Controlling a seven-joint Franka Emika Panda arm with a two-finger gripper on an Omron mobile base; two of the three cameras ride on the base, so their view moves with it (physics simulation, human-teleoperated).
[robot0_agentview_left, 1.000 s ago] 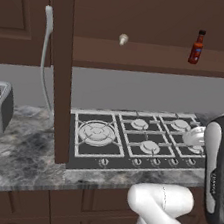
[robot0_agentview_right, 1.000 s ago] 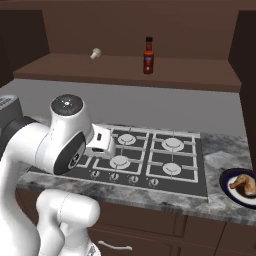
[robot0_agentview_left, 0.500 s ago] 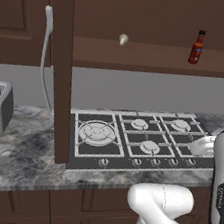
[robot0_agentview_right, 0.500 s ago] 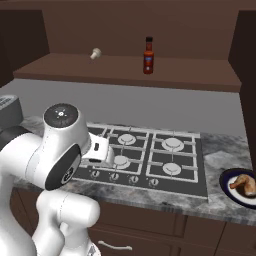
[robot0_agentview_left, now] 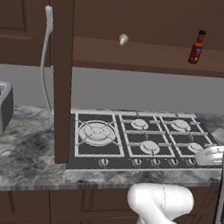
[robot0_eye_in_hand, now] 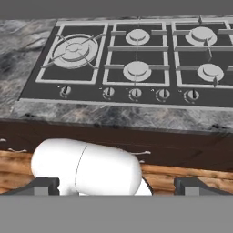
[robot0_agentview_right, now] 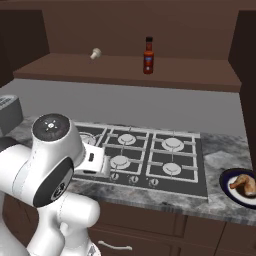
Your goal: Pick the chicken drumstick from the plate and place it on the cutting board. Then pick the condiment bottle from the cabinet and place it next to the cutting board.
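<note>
Red-orange condiment bottle upright on shelf

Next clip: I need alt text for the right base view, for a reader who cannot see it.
A chicken drumstick lies on a round navy-rimmed plate at the right end of a grey marble counter, beside a steel-grated gas cooktop. Above, a slim red-orange sauce bottle with a black cap stands on the dark brown wooden cabinet shelf. The white robot arm rises at lower left.

Three views, one shared cooktop
</note>
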